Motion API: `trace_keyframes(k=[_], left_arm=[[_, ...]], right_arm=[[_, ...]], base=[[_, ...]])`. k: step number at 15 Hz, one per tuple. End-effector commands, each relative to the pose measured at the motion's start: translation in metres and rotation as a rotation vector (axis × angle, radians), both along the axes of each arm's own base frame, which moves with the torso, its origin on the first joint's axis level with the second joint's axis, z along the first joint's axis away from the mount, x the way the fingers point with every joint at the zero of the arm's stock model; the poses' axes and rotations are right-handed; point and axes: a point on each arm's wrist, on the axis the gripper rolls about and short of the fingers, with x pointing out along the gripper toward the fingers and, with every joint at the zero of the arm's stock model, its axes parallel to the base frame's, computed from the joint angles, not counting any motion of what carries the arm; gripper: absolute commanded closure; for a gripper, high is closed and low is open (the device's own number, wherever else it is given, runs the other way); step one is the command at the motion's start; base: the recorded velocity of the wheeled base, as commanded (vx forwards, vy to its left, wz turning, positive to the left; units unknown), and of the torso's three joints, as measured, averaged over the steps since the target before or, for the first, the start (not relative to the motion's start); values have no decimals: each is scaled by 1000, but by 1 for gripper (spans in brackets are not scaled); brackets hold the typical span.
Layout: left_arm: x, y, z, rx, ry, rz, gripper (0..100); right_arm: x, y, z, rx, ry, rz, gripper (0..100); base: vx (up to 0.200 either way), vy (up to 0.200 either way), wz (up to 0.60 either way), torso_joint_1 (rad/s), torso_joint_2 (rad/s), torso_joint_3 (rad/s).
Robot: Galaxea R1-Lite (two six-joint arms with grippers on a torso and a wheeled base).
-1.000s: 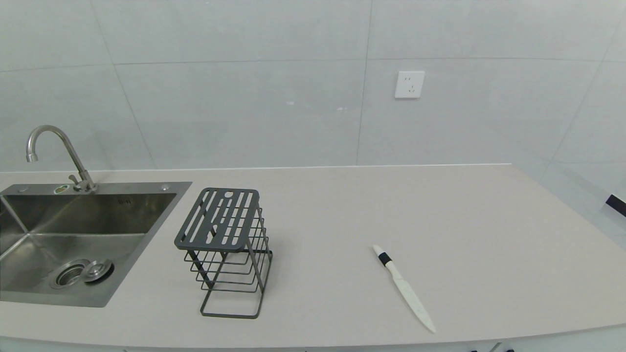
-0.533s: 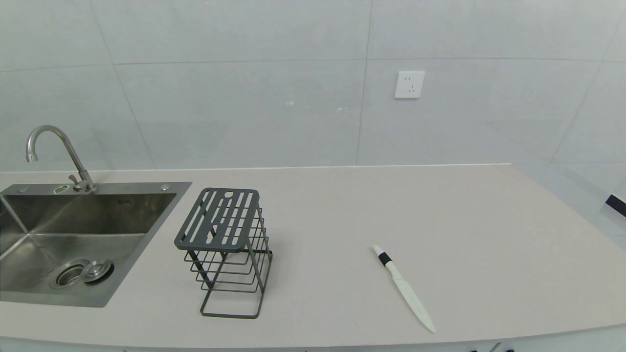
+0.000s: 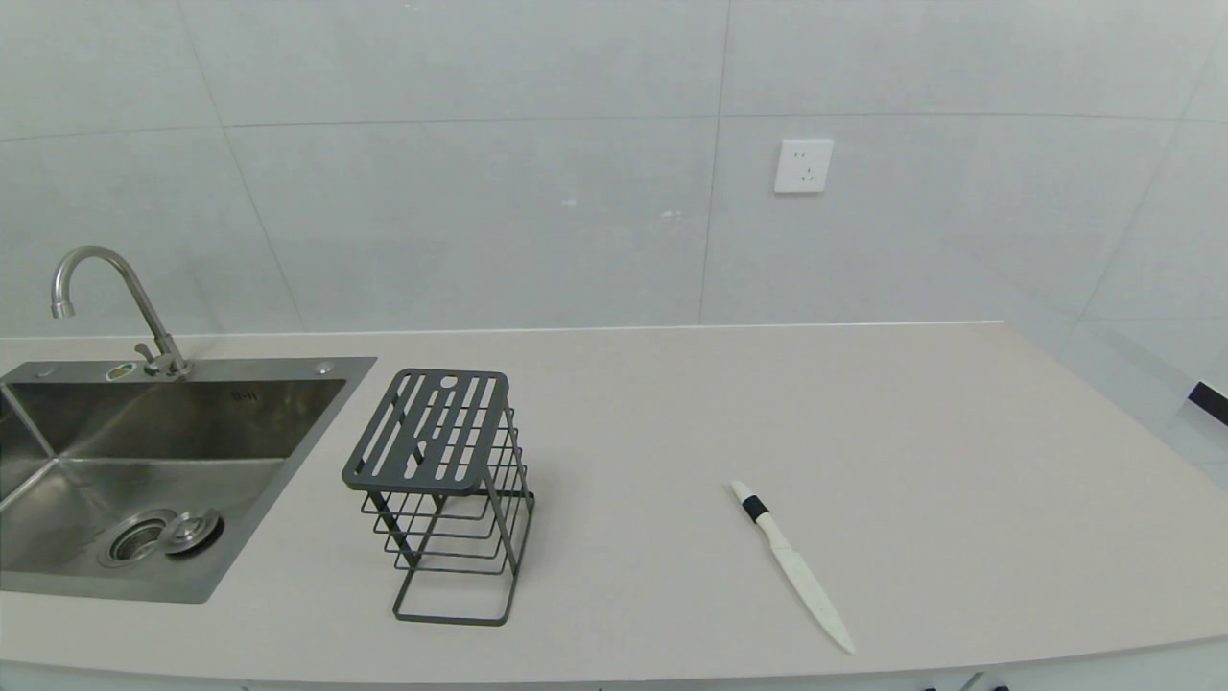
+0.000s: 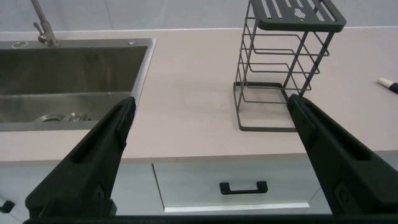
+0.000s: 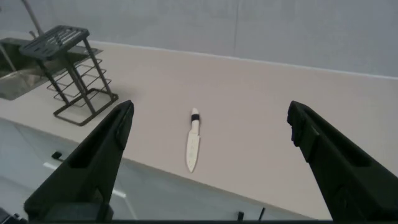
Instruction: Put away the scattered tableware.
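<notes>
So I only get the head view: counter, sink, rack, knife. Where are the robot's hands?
Observer: The right gripper hangs open in front of the counter, facing the knife.
Operator: And the other one?
Observer: The left gripper is open too, in front of the counter, facing the rack.
Operator: Anything under the counter?
Observer: A drawer with a black handle, below the rack.
</notes>
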Motion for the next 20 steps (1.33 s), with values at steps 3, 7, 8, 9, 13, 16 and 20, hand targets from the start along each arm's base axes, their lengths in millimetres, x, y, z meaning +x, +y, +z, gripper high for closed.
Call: trace_keyframes(k=[3,7,8,9,13,16,20], left_arm=[[0,0,0,3,2,3,0],[0,0,0,1,1,3,0],[0,0,0,1,1,3,0],[0,0,0,1,1,3,0],[0,0,0,1,1,3,0],[0,0,0,1,1,3,0],[0,0,0,1,1,4,0]], right_arm=[[57,11,25,-28,213,121,0],[102,21,27,-55,363,139,0],[108,22,26,-60,385,134,0],[118,25,19,-81,432,120,0],[133,45,2,-223,506,174,0],[165,74,2,-292,541,196,0],[187,100,-26,-375,661,200,0]], base=[[0,0,0,0,0,0],[0,0,0,0,0,0],[0,0,0,0,0,0],[0,0,0,0,0,0],[0,0,0,0,0,0],[0,0,0,0,0,0],[0,0,0,0,0,0]])
